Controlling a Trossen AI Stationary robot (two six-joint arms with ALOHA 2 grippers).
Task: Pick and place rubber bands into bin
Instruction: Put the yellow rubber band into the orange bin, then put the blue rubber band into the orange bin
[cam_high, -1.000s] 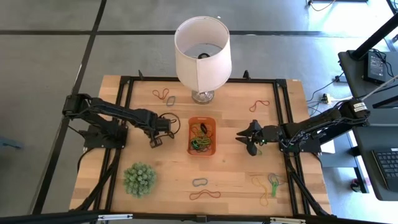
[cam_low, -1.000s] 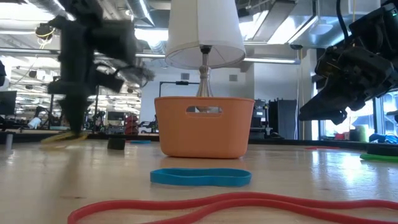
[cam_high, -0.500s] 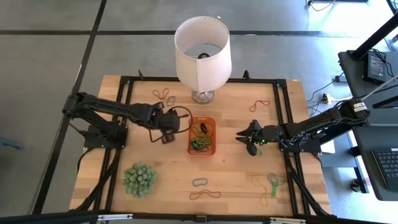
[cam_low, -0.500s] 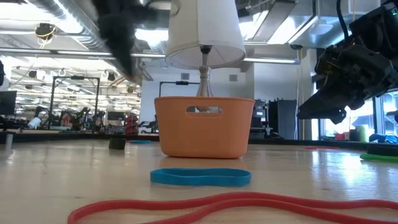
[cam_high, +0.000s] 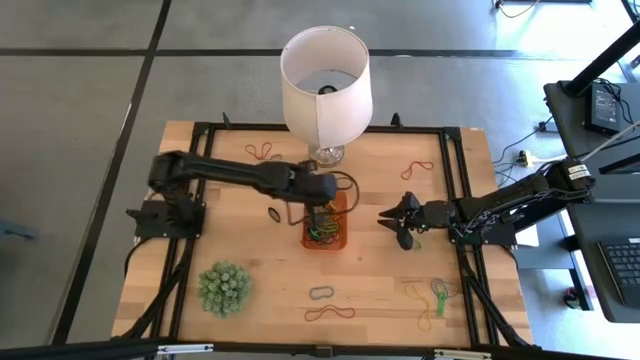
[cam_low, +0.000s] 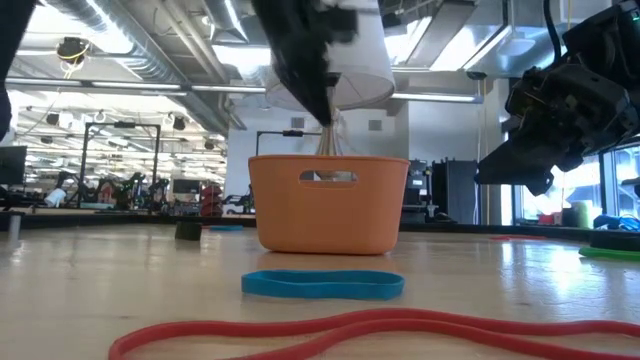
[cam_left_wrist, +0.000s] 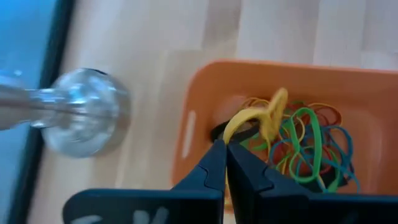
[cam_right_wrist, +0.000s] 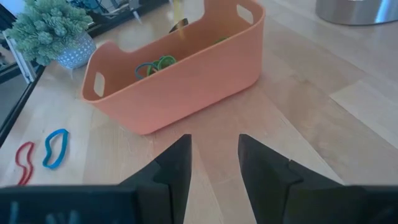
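- A yellow rubber band (cam_left_wrist: 264, 118) hangs pinched between the tips of the left gripper (cam_left_wrist: 225, 149), whose fingers are pressed together on it, right above the orange bin (cam_high: 340, 238).
- The bin sits near the middle of the table (cam_high: 380, 290), just in front of the lamp base (cam_left_wrist: 84, 118); inside it lies a tangle of green, yellow, red and blue bands (cam_left_wrist: 305, 140).
- The left arm reaches from the table's left edge across to the bin's far end.
- Loose bands on the table: a small dark loop (cam_high: 273, 215) just left of the bin, a red-brown one (cam_high: 263, 152) near the far edge left of the lamp, another red one (cam_high: 416, 168) toward the far right corner.
- Near the front edge lie a grey-blue loop (cam_high: 321, 293) and a long red band (cam_high: 330, 313); toward the front right corner, yellow and green ones (cam_high: 432, 296).
- The right gripper (cam_high: 394, 220) waits right of the bin, well apart from it, fingers spread with nothing between them.
- The white lampshade (cam_high: 325, 75) stands over the far edge; a spiky green plant (cam_high: 224, 288) sits near the front left corner.
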